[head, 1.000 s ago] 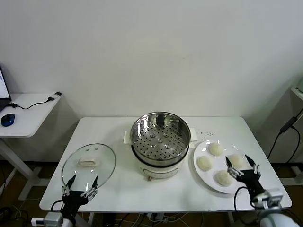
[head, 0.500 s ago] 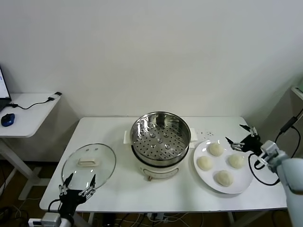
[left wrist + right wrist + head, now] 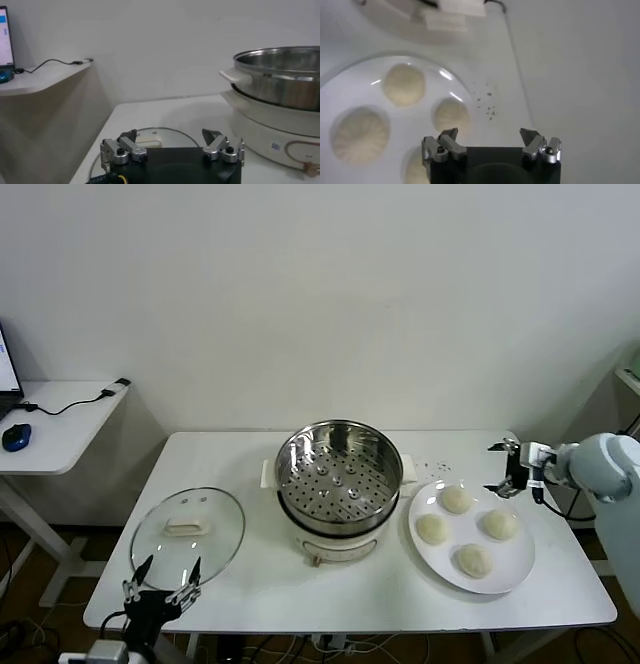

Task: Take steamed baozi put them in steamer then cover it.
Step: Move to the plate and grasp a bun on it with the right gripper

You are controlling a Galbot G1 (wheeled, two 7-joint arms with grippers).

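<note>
Biggest change: right arm has swung from the near-right table edge round to the far right, so the right gripper [image 3: 507,469] now hangs above the table just beyond the far-right rim of the plate [image 3: 520,569], pointing down; a sec ago it hung in the air at the near edge by the buns. Means the first pick is only being lined up — nothing grabbed yet, task basically at the start. White table [image 3: 250,579] otherwise same layout. Steamer [image 3: 338,469] sits centre, steel basket empty, perforated floor bare, on its white pot base. Cover [image 3: 188,529] lies flat on the near-left of the table, white handle up, well apart from the steamer, untouched. All four steamed baozi [image 3: 455,499] on the plate right of the steamer, none moved. Right wrist view looks straight down: right gripper [image 3: 491,145] fingers spread wide, nothing between them, buns [image 3: 451,114] below and to one side, so it's off-centre from any bun; prob needs to shift in over the closest one before dropping. Left gripper [image 3: 160,582] parked up in the air at the near-left edge, just in front of the cover, fingers also wide apart & empty, same spot as before; left wrist view shows left gripper [image 3: 171,145] facing cover rim and steamer side.
</note>
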